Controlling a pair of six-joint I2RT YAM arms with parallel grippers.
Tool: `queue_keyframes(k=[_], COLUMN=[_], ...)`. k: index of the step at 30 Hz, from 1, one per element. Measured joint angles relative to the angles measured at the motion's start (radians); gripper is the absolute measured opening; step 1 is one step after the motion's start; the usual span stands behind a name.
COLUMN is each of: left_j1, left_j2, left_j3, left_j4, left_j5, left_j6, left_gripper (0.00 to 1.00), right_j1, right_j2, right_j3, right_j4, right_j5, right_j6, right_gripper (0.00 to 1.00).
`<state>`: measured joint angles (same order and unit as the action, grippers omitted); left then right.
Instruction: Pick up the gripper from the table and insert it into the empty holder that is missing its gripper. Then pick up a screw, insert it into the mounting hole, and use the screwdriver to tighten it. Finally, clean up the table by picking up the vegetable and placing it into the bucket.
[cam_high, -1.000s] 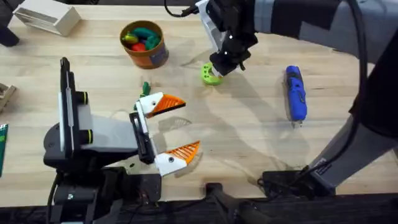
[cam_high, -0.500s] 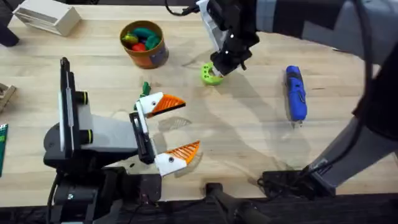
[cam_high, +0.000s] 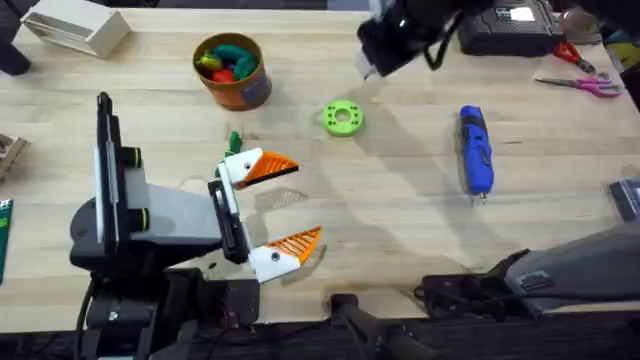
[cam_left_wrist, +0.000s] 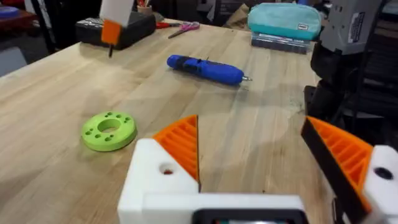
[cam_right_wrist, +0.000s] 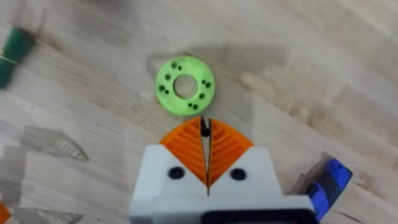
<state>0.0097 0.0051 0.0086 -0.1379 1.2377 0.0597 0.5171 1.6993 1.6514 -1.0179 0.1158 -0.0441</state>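
- the right gripper (cam_right_wrist: 206, 134) is hovering above the green ring (cam_right_wrist: 185, 86), pads pressed together, possibly pinching a screw
- the left gripper (cam_high: 285, 205) is resting wide open, empty
- the screwdriver (cam_high: 474, 150) is lying right of the ring; likely rigid, slick, best gripped mid-barrel

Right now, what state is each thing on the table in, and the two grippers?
Left gripper: open, empty.
Right gripper: shut, above the ring.
Green ring: flat on the table.
Screwdriver: lying on its side.
Bucket: upright, toys inside.
Vegetable: lying by the left gripper.

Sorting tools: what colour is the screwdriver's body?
Blue; the screwdriver shows best in the overhead view.
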Motion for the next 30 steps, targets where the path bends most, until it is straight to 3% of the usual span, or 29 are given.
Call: queue_keyframes(k=[4,17,25,30], left_j1=[0.0,0.0,0.0,0.0], left_j2=[0.0,0.0,0.0,0.0], left_j3=[0.0,0.0,0.0,0.0], left_j4=[0.0,0.0,0.0,0.0], left_j5=[0.0,0.0,0.0,0.0], left_j6=[0.0,0.0,0.0,0.0], left_gripper=[0.985,0.985,0.985,0.985], right_j1=[0.0,0.055,0.183,0.232], right_j2=[-0.047,-0.081,-0.08,-0.057], right_j3=[0.029,0.061,0.083,0.189], right_j4=[-0.001,-0.007,-0.019,-0.081], right_j5=[-0.026,-0.378,-0.431,-0.429], right_j6=[-0.012,-0.221,-0.255,-0.268], right_gripper=[0.008,0.008,0.008,0.008])
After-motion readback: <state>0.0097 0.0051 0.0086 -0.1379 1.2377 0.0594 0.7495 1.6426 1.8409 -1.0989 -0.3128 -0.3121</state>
